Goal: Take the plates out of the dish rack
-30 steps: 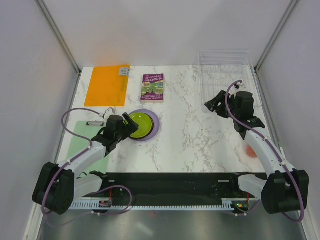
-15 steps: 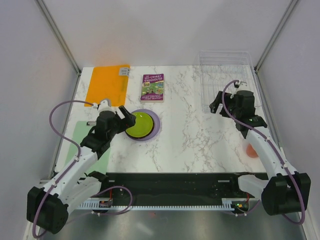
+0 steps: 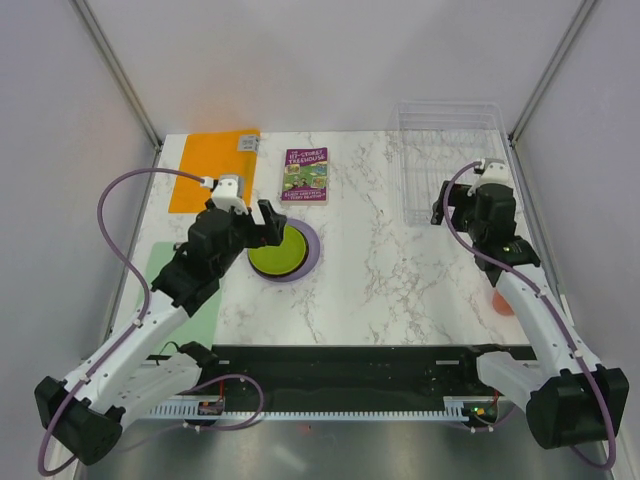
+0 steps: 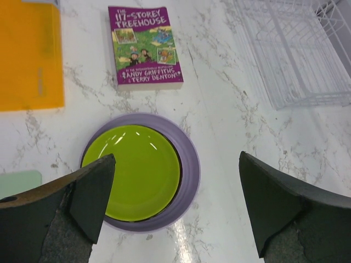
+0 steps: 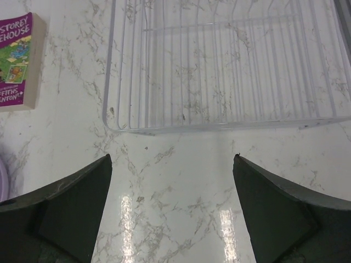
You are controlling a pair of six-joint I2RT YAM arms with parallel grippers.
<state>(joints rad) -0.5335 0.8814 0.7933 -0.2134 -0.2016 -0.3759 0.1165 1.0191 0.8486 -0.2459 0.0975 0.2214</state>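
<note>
A lime-green plate [image 3: 276,250] lies on the large lavender plate [image 3: 311,250] left of the table's middle. The left wrist view shows the same stack, lime-green [image 4: 131,172] on lavender [image 4: 191,164]. My left gripper [image 3: 270,228] hovers above the stack, open and empty [image 4: 175,205]. The clear dish rack [image 3: 449,160] stands at the back right and holds nothing [image 5: 219,66]. My right gripper [image 3: 447,205] is open and empty [image 5: 171,213], just in front of the rack's near wall. No red or yellow plate shows.
A purple book [image 3: 306,175] lies behind the plates. An orange mat [image 3: 212,168] is at the back left, and a pale green mat [image 3: 163,285] at the left under my left arm. An orange cup [image 3: 503,301] shows partly behind my right arm.
My left arm has lifted and swung back, from beside the plate stack to above it. My right gripper has drawn slightly right, along the rack's near edge.
</note>
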